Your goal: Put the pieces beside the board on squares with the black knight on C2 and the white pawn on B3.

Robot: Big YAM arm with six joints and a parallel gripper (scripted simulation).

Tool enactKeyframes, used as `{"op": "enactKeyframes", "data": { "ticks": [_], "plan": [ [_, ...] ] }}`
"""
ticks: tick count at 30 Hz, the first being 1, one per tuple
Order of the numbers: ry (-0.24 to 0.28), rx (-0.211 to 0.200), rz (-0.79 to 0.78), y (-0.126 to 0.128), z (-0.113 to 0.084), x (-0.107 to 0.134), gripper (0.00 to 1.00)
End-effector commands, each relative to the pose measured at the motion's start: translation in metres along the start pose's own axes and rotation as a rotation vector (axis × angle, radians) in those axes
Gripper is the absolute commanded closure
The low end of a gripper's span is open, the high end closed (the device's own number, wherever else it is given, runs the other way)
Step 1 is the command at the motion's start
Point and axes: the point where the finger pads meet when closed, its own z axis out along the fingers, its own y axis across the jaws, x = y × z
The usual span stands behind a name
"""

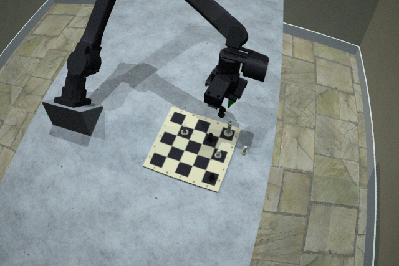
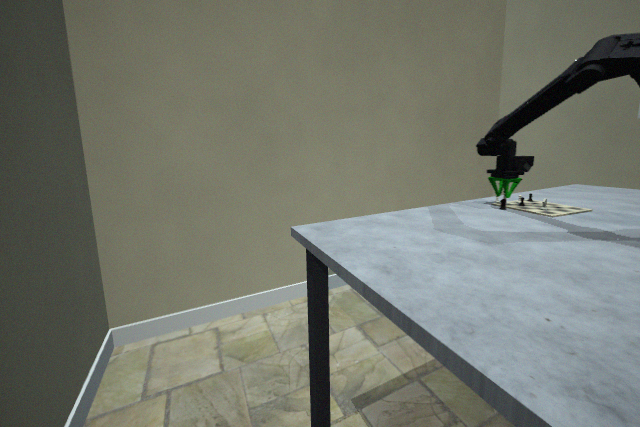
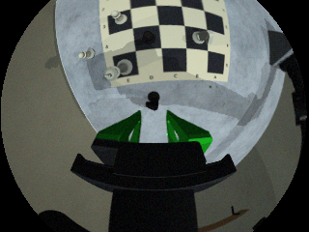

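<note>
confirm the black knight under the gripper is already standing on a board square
Not quite. The black knight is under the gripper, but it stands on the table just off the board, not on a square. The top view shows this.

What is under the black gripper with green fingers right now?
A small black knight stands on the grey table beside the board, below the gripper. Its head is hidden from above.
</note>
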Motion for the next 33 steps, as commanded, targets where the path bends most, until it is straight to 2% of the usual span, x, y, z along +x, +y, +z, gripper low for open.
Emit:
{"op": "enactKeyframes", "data": {
  "ticks": [1,5,8,12,13,15,18,20,22,27,33],
  "plan": [
    [0.002,-0.024,-0.029,0.007,-0.003,0.013,0.63],
    [-0.001,0.001,-0.003,0.002,0.012,0.002,0.63],
    [0.001,-0.007,-0.012,0.006,0.015,0.006,0.63],
    [-0.001,0.002,-0.003,0.001,0.022,0.002,0.63],
    [0.003,-0.017,-0.022,0.011,0.018,0.010,0.63],
    [-0.001,0.001,-0.004,0.002,0.028,0.003,0.63],
    [0.000,0.000,-0.005,0.002,0.033,0.003,0.63],
    [0.002,-0.010,-0.015,0.008,0.033,0.007,0.63],
    [0.000,-0.003,-0.007,0.004,0.037,0.004,0.63],
    [0.004,-0.023,-0.007,0.009,0.029,0.004,0.63],
    [0.003,-0.020,-0.012,0.008,0.029,0.004,0.63]
  ]
}}
